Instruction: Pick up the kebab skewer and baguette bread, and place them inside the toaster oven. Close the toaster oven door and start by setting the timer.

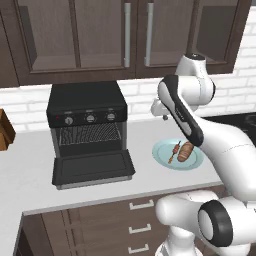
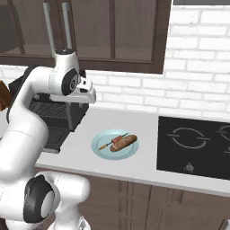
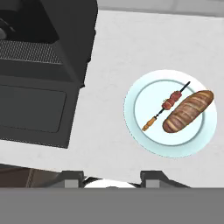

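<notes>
A toaster oven (image 1: 87, 120) is set on the counter (image 1: 30, 180), its door (image 1: 93, 169) lowered flat in front of it. To the oven's right, a plate (image 1: 163, 155) is placed, with the kebab skewer (image 1: 174, 151) and baguette bread (image 1: 185, 151) laid side by side on it.

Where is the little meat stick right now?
The kebab skewer lies on the light blue plate, right beside the baguette bread, right of the toaster oven.
</notes>
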